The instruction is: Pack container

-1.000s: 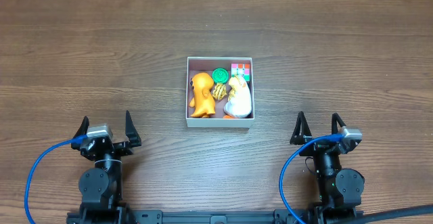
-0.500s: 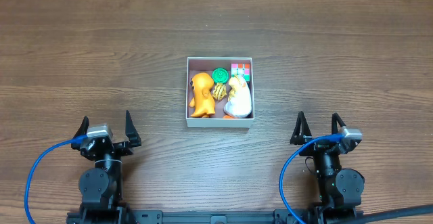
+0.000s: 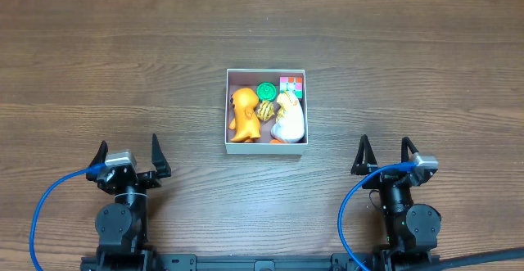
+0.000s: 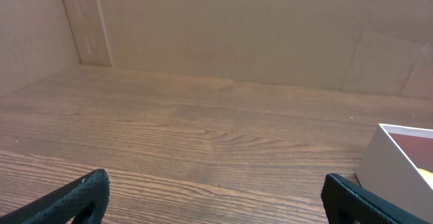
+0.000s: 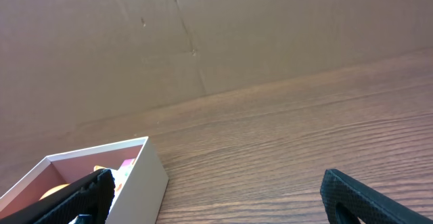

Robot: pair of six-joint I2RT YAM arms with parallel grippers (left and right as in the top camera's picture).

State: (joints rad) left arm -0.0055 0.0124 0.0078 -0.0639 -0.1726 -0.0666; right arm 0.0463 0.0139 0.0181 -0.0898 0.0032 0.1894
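Observation:
The container, a white-walled square box with a pinkish-brown floor, sits mid-table. Inside it lie an orange toy figure, a white duck-like toy, a green round piece, a yellowish small toy and a multicoloured cube. My left gripper rests near the front left, open and empty, well short of the box. My right gripper rests near the front right, open and empty too. The left wrist view catches the container's corner at the right edge; the right wrist view shows its wall at lower left.
Bare wooden tabletop surrounds the box on all sides. Cardboard walls close off the far end of the table. Blue cables loop beside both arm bases at the front edge.

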